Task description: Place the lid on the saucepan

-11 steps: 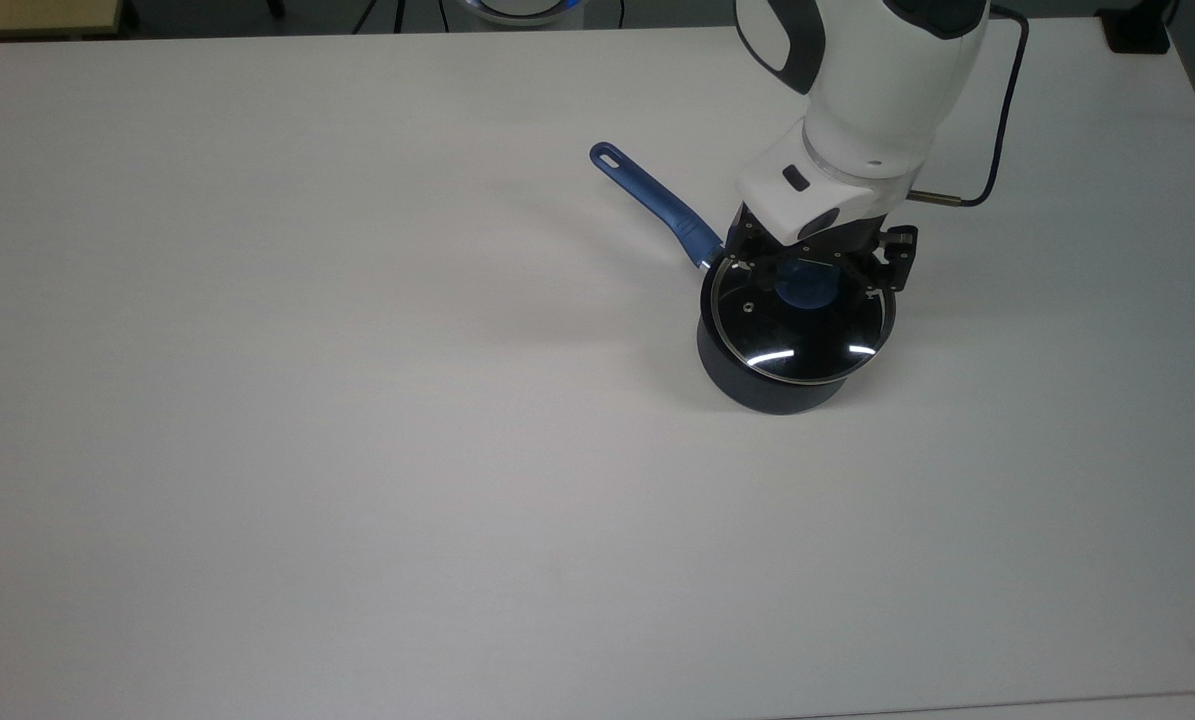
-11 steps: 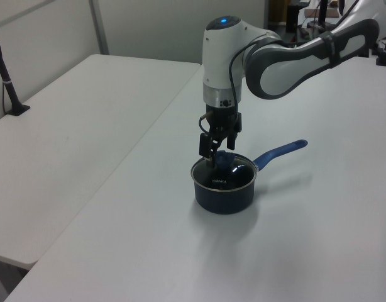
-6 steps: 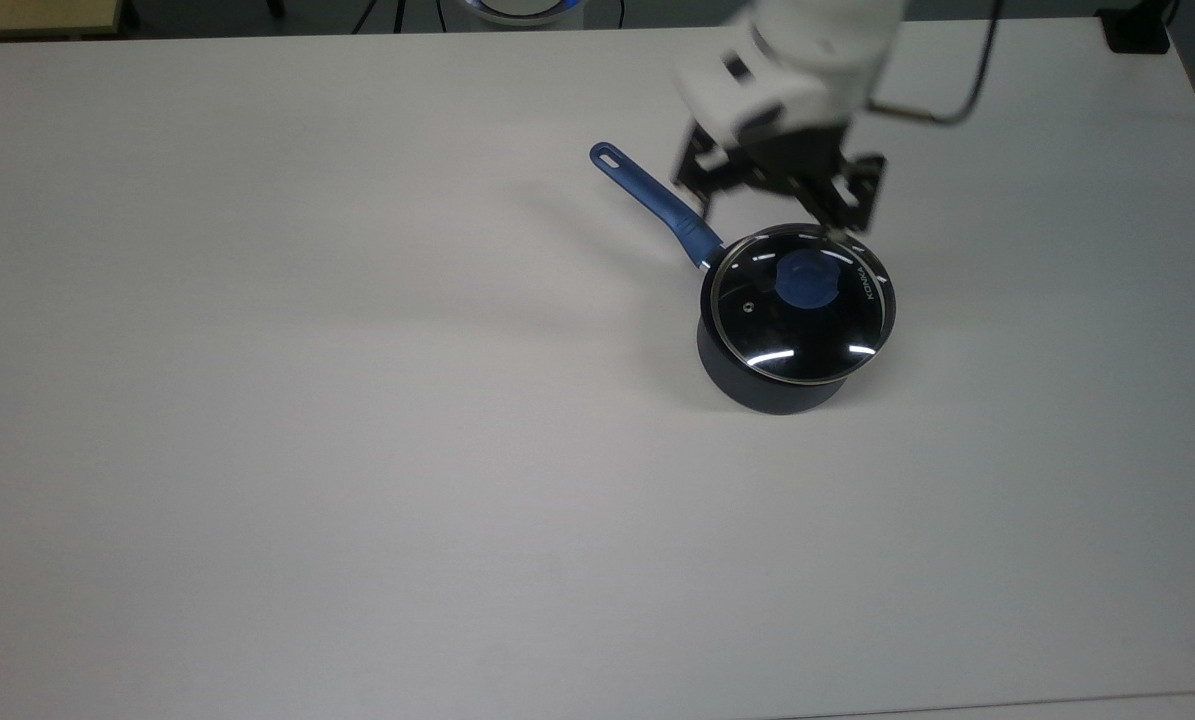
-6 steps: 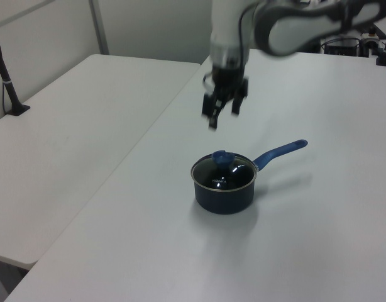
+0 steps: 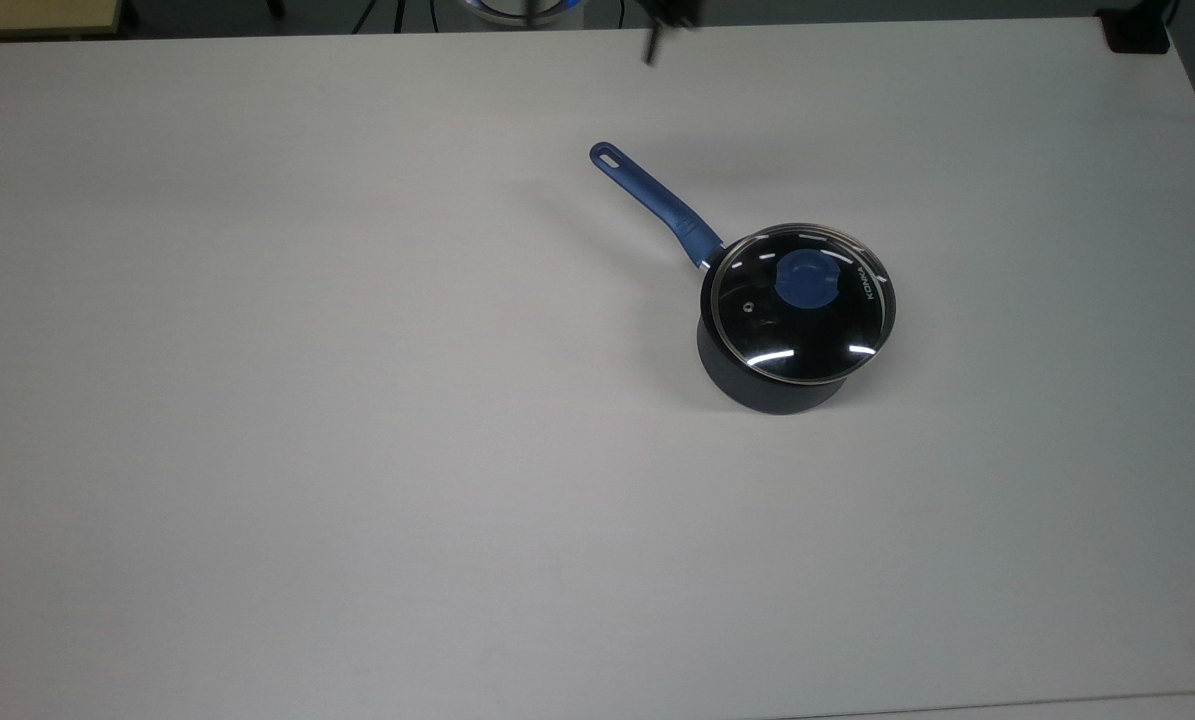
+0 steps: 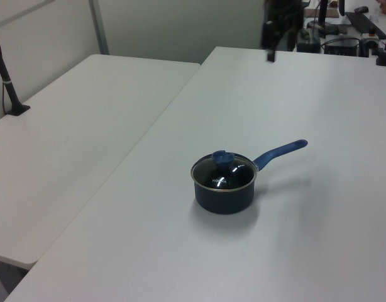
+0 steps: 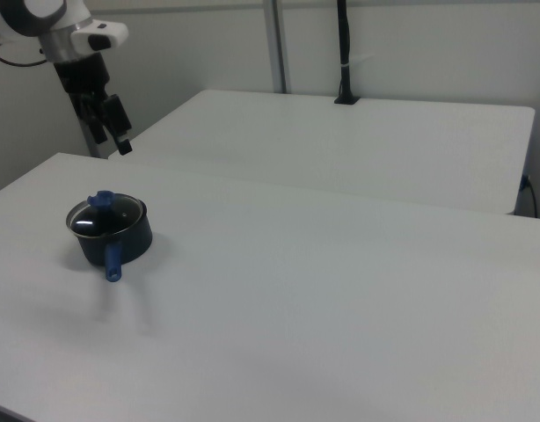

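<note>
Since the lid (image 5: 797, 302) now sits flat on the pan (image 5: 769, 385) with its steel rim meeting the pan's rim all round, we judge the task done. The pan stands on the white table (image 5: 357, 450), right of centre in the top view, and its blue handle (image 5: 657, 205) points toward the far left of the top view. The blue knob (image 5: 806, 279) at the lid's centre is free, with nothing touching it.

What has changed is the arm. A second ago the end effector was down over the knob; half a second ago it had let go and was rising above the pan. Now the end effector (image 7: 107, 119) hangs high and well apart from the pan, near the far edge of the table in the top view. In the right view its dark fingers (image 7: 120, 141) point downward and carry nothing, and they stand wide open.

That means the release is complete and the lid stayed put as the arm withdrew.

On the glass, near the rim, white letters read KONKA (image 5: 865, 283).
</note>
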`<state>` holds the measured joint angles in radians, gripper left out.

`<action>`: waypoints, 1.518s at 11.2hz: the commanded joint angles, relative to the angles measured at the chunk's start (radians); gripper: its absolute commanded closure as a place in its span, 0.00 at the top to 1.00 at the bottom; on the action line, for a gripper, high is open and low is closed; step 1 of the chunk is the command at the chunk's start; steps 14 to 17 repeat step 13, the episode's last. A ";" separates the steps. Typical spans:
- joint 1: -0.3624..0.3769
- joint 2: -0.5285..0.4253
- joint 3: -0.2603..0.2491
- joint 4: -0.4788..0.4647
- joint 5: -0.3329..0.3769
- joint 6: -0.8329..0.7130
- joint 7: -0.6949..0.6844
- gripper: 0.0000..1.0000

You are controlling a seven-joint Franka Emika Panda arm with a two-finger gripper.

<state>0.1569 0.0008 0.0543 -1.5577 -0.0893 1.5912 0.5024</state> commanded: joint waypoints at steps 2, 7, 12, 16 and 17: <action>-0.003 -0.174 -0.145 -0.156 0.005 0.013 -0.282 1.00; -0.094 -0.136 -0.165 -0.124 0.011 0.040 -0.501 1.00; -0.097 -0.105 -0.165 -0.099 0.048 0.049 -0.447 1.00; -0.097 -0.105 -0.165 -0.099 0.049 0.049 -0.452 1.00; -0.097 -0.105 -0.165 -0.099 0.049 0.049 -0.452 1.00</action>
